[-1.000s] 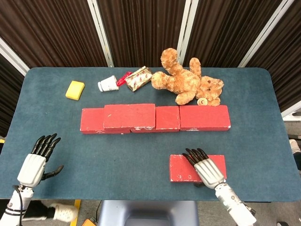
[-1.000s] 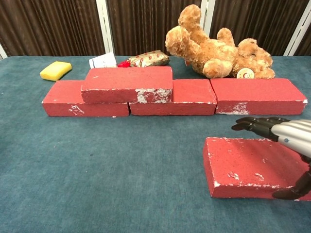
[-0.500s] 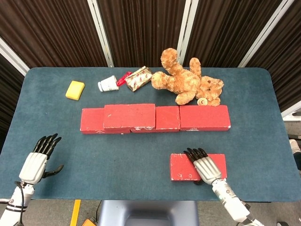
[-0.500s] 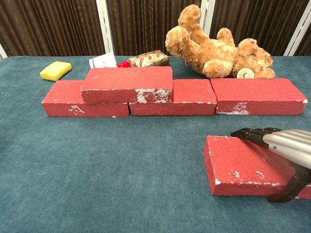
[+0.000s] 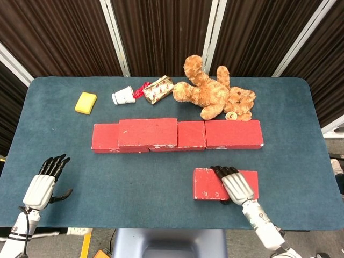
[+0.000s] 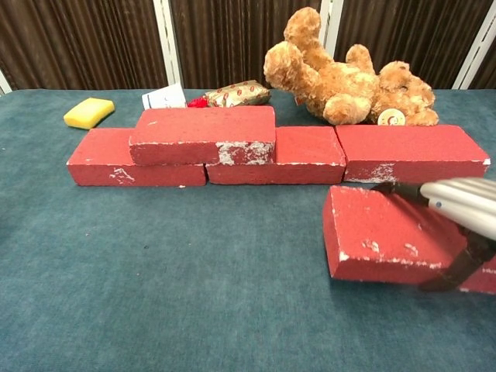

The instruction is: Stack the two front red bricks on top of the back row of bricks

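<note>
Blue-green felt over table [image 5: 161,183], dark curtains behind. Nearest, at front left edge: left hand [image 5: 42,185], fingers apart, holding nothing, parked clear of the work, probably waiting. At front right: right hand [image 5: 235,185] clamped over loose brick [image 5: 212,184], fingers across the top and thumb under the near face; brick tilted in the chest view, near edge raised off the felt, so apparently mid-lift rather than merely touched. Grip set near the brick's middle, likely to leave the far edge free to land first. Beyond, back row [image 5: 177,135]: three bricks end to end, with a fourth [image 5: 148,133] already on top, straddling the joint between the left and middle ones. So five bricks in all: three in the row, one stacked, one in hand. Judged from that, half done; open top at the right of the row looks the natural landing spot. Farther back, out of the way: one yellow sponge [image 5: 86,102], one tipped paper cup [image 5: 123,96], one wrapped packet [image 5: 158,90], one teddy [image 5: 214,95] lying just behind the row's right end, close enough to be nudged on placement.
</note>
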You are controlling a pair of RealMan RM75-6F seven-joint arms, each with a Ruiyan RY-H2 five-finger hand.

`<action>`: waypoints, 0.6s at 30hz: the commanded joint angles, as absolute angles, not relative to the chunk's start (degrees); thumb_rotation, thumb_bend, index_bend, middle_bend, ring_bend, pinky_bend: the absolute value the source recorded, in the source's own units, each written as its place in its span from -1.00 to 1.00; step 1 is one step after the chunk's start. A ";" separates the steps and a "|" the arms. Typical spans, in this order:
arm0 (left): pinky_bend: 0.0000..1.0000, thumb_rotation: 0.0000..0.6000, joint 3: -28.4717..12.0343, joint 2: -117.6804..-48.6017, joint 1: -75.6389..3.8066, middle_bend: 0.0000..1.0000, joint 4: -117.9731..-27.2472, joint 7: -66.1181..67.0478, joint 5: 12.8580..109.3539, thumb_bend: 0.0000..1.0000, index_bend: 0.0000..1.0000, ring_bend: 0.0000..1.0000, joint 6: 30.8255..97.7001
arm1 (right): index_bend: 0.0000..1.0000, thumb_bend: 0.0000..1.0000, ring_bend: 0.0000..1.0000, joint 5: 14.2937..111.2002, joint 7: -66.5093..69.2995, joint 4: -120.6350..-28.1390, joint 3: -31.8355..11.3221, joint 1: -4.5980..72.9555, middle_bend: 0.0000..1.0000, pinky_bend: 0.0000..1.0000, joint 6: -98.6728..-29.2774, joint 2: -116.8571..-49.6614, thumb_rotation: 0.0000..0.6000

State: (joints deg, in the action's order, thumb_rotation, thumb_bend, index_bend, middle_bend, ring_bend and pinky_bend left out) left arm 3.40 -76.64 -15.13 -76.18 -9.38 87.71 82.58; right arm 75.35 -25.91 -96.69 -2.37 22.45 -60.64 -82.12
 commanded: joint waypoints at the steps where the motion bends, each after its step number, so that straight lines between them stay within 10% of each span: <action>1: -0.92 1.00 3.13 -76.71 -14.86 -1.00 -76.26 -8.59 87.79 -0.54 -1.00 -1.00 82.51 | 0.27 -0.72 0.04 77.78 -25.20 -97.42 -3.85 23.47 0.15 0.13 -62.22 -80.20 1.00; 18: -0.92 1.00 0.62 -79.25 -14.68 -1.00 -74.08 -1.96 84.68 -0.50 -1.00 -1.00 78.56 | -0.01 -0.70 -0.23 69.88 -12.35 -83.04 -19.28 46.79 0.10 -0.10 -35.75 -71.34 1.00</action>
